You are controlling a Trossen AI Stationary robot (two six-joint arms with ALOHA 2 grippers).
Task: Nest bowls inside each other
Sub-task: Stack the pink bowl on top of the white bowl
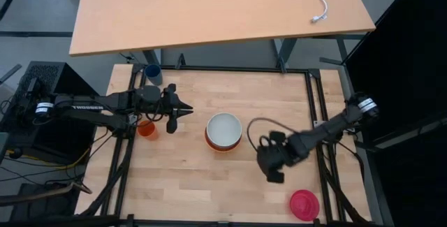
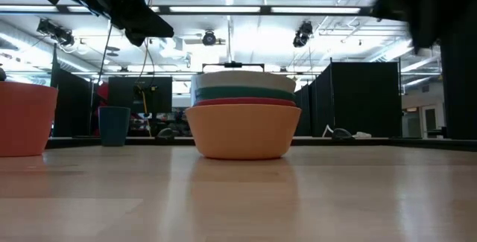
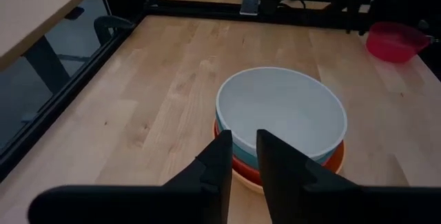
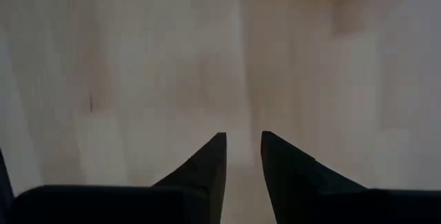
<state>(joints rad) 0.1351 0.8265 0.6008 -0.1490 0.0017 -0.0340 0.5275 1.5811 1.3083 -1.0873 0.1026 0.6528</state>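
Observation:
A stack of bowls (image 1: 223, 132) stands mid-table: white (image 3: 281, 110) on top, then teal (image 2: 242, 93) and red-orange (image 2: 242, 103), with the yellow-orange one (image 2: 242, 132) resting on the table. A magenta-pink bowl (image 1: 304, 204) stands alone near the table's near right corner (image 3: 393, 41). My left gripper (image 1: 187, 108) hovers left of the stack, aimed at it, its fingers (image 3: 244, 148) a narrow gap apart with nothing between them. My right gripper (image 1: 274, 173) hangs over bare wood between the stack and the magenta-pink bowl. It points down, narrowly open and holding nothing (image 4: 243, 145).
A small orange cup (image 1: 147, 128) stands under my left arm. A small dark blue cup (image 1: 152, 73) is at the far left corner. A black frame rail (image 1: 314, 108) borders the table. Bare wood lies in front of the stack.

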